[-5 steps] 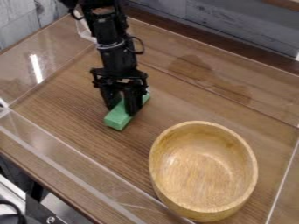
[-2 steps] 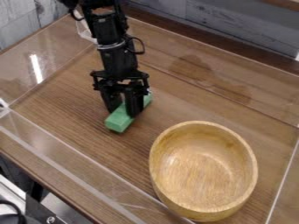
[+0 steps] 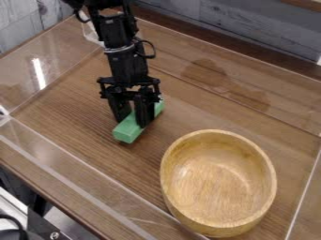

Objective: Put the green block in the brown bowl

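Observation:
The green block (image 3: 127,130) lies on the wooden table, its near end sticking out toward the camera. My black gripper (image 3: 131,114) points steeply down over the block's middle, with its fingers shut on the block's two sides. The block still touches the table. The brown bowl (image 3: 219,181), a wide light wooden bowl with a thick rim, sits empty to the lower right, a short gap away from the block.
Clear plastic walls (image 3: 38,66) fence the wooden table (image 3: 238,94) on the left, front and right. A grey plank wall runs along the back. The arm (image 3: 113,33) rises to the upper left.

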Motion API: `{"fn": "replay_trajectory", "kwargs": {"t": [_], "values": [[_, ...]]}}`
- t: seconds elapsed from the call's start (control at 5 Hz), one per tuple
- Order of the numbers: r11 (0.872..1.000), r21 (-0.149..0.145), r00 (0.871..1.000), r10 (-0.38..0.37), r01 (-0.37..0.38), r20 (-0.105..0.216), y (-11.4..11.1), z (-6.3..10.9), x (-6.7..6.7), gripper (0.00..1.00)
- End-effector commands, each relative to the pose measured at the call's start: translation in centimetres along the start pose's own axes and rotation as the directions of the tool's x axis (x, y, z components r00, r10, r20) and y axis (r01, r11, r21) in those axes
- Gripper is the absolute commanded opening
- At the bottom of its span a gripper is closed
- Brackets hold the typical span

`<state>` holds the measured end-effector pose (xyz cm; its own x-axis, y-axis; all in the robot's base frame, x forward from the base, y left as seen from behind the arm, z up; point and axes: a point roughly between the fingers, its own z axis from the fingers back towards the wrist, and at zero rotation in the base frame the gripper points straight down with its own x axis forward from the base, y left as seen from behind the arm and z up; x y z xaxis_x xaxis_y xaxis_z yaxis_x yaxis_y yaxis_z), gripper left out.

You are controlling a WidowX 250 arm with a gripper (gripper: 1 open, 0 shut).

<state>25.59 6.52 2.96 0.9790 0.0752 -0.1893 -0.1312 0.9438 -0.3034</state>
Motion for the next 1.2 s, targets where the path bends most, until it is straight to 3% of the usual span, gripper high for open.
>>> {"fn": "replay_trajectory", "kwargs": {"t": [0.0,0.6,0.8,1.0], "values": [[1.0,0.013,0.997,-0.02,0.019,0.068,-0.6,2.3,0.5,0.0],[0.999,-0.008,0.998,-0.033,0.034,0.053,-1.3,3.5,0.0,0.0],[0.999,-0.001,0.999,-0.032,0.032,0.039,-1.6,4.7,0.1,0.0],[0.999,0.012,0.998,-0.044,0.043,0.045,-2.0,6.2,0.5,0.0]]}}
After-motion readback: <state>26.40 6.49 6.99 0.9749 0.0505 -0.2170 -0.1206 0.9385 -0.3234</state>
